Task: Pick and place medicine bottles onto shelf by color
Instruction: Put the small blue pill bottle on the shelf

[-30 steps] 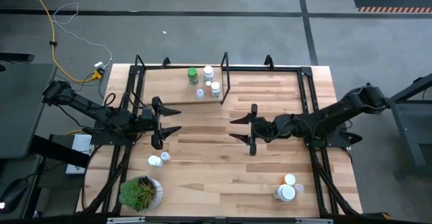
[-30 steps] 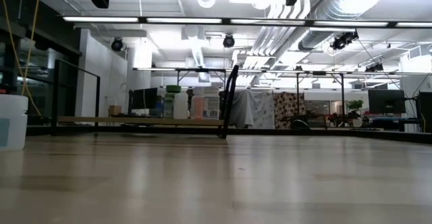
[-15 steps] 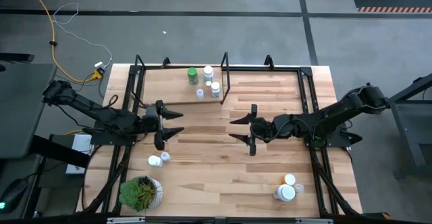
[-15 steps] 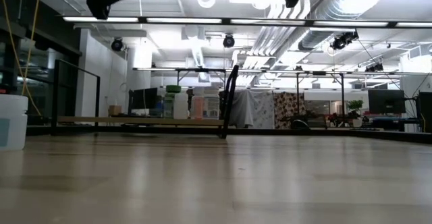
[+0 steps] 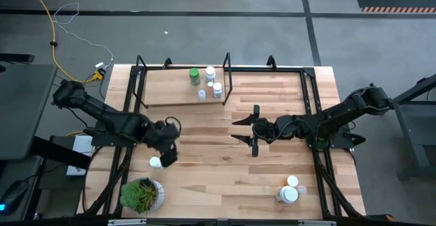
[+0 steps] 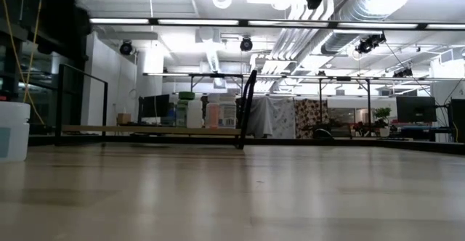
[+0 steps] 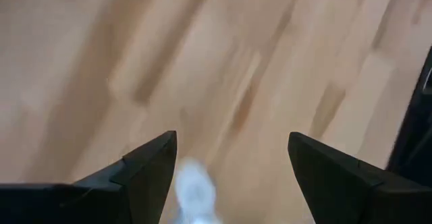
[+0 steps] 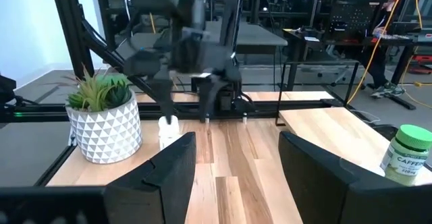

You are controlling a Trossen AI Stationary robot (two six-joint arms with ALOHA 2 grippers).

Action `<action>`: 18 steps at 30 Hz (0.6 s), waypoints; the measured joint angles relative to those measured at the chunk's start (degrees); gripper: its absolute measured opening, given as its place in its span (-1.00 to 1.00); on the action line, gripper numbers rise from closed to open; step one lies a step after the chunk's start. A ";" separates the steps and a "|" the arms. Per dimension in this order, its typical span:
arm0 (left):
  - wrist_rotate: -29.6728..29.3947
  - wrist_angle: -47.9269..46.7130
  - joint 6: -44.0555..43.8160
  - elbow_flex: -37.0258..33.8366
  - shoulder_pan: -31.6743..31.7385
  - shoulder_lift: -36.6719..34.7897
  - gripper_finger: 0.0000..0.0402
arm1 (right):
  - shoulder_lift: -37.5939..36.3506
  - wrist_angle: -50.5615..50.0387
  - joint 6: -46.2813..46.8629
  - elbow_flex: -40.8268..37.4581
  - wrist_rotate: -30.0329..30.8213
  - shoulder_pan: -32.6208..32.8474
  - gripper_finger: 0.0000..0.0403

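The shelf (image 5: 184, 86) stands at the table's far left. On its plank are a green bottle (image 5: 194, 75) and three white bottles (image 5: 215, 88). One white bottle (image 5: 156, 162) stands on the table near the plant. My left gripper (image 5: 168, 146) hangs open above and just right of it. In the left wrist view that bottle (image 7: 196, 190) shows blurred between the open fingers (image 7: 233, 137), close to one of them. Two more white bottles (image 5: 289, 190) stand near the table's near right corner. My right gripper (image 5: 242, 129) waits open above mid-table.
A potted plant (image 5: 142, 193) in a white pot sits at the near left corner, close to the left gripper. The black shelf posts (image 5: 227, 79) rise at the far side. Bare wood (image 5: 218, 171) lies between the two groups of bottles. In the low view, a white bottle (image 6: 13, 128) stands at the left.
My left gripper has swung from mid-table toward the near edge and tipped its fingers downward. It now hangs over the white bottles by the plant. The right arm has kept still.
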 joint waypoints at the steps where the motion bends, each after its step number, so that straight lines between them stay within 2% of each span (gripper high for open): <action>1: 1.25 -1.15 -1.92 -0.02 -0.65 0.83 0.37 | 0.00 -0.02 0.00 0.00 0.00 0.00 0.01; 8: 5.14 -2.42 -8.44 -0.68 -3.54 6.22 0.37 | 0.00 0.03 0.02 0.00 -0.02 0.00 0.01; 18: 5.95 -3.46 -7.79 -0.72 -3.86 13.54 0.37 | 0.02 0.06 0.02 0.00 0.00 0.00 0.01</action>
